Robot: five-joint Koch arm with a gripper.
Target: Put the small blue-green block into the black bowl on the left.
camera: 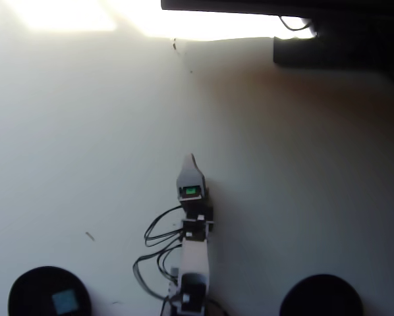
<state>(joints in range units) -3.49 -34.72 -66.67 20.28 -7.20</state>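
1. The small blue-green block (65, 301) already lies inside the black bowl (20, 289) at the lower left of the overhead view, resting on the bowl's floor a little right of its centre and apart from the rim. Judged from that, the placing itself looks done.

2. The gripper (191, 159) points toward the top of the picture over bare table (302, 171), well apart from both the bowl with the block and the other black bowl (322, 294) at the lower right. Only one pale tip shows, the jaws seeming to lie one behind the other — so I cannot tell whether they are parted or pressed together. Nothing is seen between them.

3. The step in hand reads as clearing away and settling the arm. To do it well, keep the gripper high and clear of the left bowl's rim, and let the loose cables (159, 232) by the wrist trail without sweeping toward either bowl — a nudge could tip the block out.

4. The block shows a roughly square face upward with no clear long axis; its edges run nearly parallel to the picture's edges, perhaps turned slightly, though it is small and soft here.
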